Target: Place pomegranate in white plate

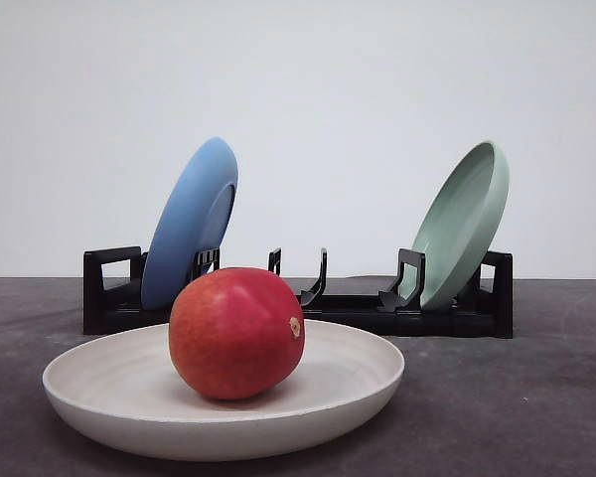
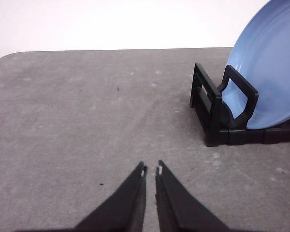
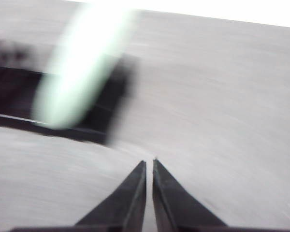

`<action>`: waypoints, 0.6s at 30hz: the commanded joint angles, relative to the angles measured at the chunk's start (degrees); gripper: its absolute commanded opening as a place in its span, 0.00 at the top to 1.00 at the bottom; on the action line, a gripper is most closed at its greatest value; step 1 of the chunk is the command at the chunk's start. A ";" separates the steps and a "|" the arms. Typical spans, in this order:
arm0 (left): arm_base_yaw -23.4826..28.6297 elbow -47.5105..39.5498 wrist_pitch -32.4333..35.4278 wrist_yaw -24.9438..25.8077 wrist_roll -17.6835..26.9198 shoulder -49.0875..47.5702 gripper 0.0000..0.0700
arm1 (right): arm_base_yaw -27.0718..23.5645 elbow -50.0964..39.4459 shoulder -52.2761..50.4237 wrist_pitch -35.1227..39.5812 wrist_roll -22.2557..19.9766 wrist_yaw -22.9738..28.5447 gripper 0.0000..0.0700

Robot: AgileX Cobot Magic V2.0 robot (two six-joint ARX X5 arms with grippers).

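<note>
**Front view: pomegranate resting in the white plate, both grippers closed and clear of it**

Front view, taken from left to right: the blue plate (image 1: 191, 221) leans in the left end of the black rack (image 1: 298, 294) at the far side of the grey table (image 1: 536, 397). Near the camera and left of centre, the white plate (image 1: 89, 383) lies flat on the table with the pomegranate (image 1: 236, 332) inside it, sitting on the plate's floor. Its long axis runs roughly left to right, and its small pale spot faces right. The pale green plate (image 1: 464, 224) leans in the right end of the rack.

On the left wrist view, the left gripper (image 2: 151, 169) has its fingers drawn together with just a slit between the tips and nothing held. It hangs over bare table near the rack's left end.

On the right wrist view, which is motion-blurred, the right gripper (image 3: 149, 163) likewise has its fingers together and empty, with the pale green plate beyond it as a smear.

Judging from this, the placing looks complete. I cannot tell which arm is nearer the fruit. Open table lies around both grippers, so there is room to pull away; the rack and its leaning plates are the only obstacles.
</note>
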 commanded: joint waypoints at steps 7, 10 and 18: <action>-0.09 -0.52 0.74 -0.17 0.55 -0.02 0.98 | -3.99 -10.66 -18.15 0.71 1.08 2.06 0.98; -0.09 -0.52 0.74 -0.17 0.55 -0.02 0.98 | -5.48 -13.86 -23.11 1.95 1.22 2.06 0.98; -0.09 -0.52 0.74 -0.17 0.56 -0.04 0.98 | -6.86 -18.71 -28.30 5.72 1.24 1.65 0.98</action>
